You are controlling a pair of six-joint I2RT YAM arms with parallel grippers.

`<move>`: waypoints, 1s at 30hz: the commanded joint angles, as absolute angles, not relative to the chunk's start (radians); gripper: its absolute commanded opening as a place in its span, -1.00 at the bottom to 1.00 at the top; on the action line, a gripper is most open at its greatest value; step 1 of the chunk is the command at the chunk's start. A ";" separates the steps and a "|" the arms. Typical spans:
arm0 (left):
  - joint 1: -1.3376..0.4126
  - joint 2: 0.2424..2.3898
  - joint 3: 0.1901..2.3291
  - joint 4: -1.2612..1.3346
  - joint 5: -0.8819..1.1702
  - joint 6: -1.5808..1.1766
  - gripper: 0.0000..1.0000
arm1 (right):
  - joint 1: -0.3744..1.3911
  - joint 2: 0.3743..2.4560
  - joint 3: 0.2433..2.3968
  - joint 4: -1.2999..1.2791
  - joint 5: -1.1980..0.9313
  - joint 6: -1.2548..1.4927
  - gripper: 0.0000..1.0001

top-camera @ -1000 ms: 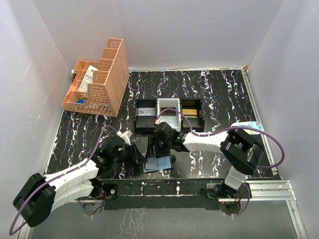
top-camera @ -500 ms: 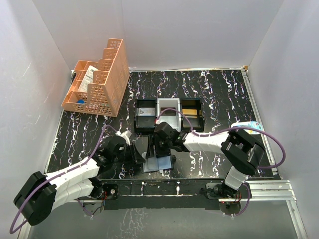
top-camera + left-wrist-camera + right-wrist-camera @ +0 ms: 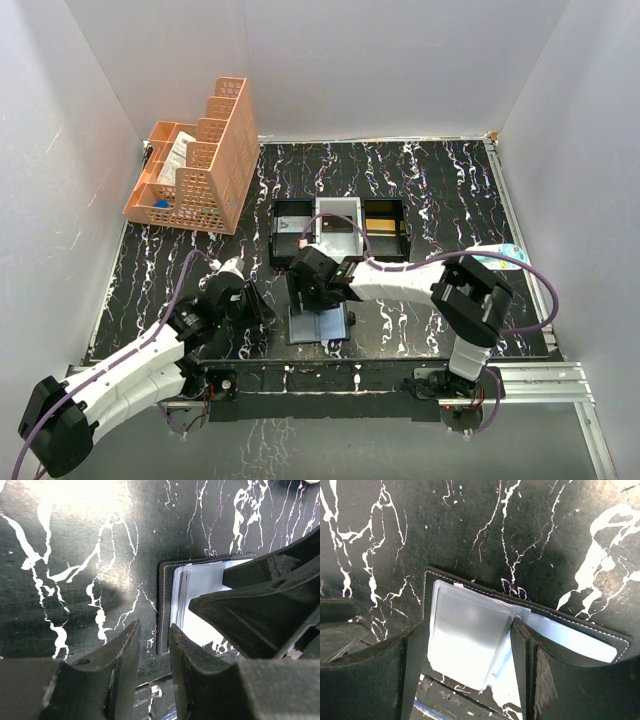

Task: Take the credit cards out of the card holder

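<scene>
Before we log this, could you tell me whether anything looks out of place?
Nothing spilled or damaged; the card holder lies open near the table edge, its clear sleeves fanned under the right gripper.

No legible text or labels anywhere

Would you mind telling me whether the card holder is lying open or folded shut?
Open: the card holder lies spread, with its clear sleeves showing inside the dark stitched cover.
</scene>
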State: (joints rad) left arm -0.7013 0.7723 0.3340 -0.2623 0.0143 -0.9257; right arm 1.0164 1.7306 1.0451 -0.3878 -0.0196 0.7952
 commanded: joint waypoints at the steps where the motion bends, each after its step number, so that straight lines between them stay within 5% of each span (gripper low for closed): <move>1: -0.698 0.727 0.380 -0.375 -0.074 -0.941 -0.42 | 1.066 1.804 1.143 -0.519 0.179 0.779 0.29; 10: -0.698 0.708 0.388 -0.399 -0.090 -0.946 -0.43 | 1.140 1.912 1.239 -0.624 0.311 0.790 0.21; 19: -0.698 0.698 0.384 -0.390 -0.084 -0.950 -0.44 | 1.143 1.870 1.211 -0.549 0.243 0.767 -0.12; 27: -0.698 0.708 0.373 -0.350 -0.039 -0.942 -0.44 | 1.055 1.766 1.061 -0.337 -0.030 0.777 -0.17; 30: -0.698 0.713 0.370 -0.340 -0.028 -0.939 -0.44 | 1.047 1.765 1.062 -0.350 -0.017 0.772 0.06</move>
